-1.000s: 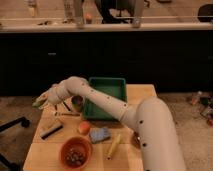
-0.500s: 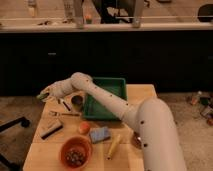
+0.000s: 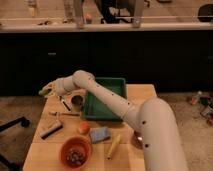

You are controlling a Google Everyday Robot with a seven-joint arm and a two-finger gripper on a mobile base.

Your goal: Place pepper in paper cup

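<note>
One small rise is showing: the gripper [image 3: 46, 91] is sitting slightly higher than half a second ago, hanging over the ten o'clock corner of the table [image 3: 142, 96] and clenching the pepper [image 3: 42, 92]. Carrying is probably underway, with the paper cup [image 3: 77, 100] waiting nearby at its four o'clock. The arm is reaching leftward across the green tray [image 3: 106, 97].

A single camera view covers the scene. It looks from a raised position on the near side of the light wooden worktop [image 3: 38, 152], facing forward and downward across it toward the dark cabinet fronts [image 3: 150, 55]. The white rounded arm [image 3: 152, 127] enters from the lower right at close range. The worktop sits at medium range. The tool [image 3: 47, 90] appears at the worktop's far left edge, left of the green rectangular tray [image 3: 107, 96].
</note>
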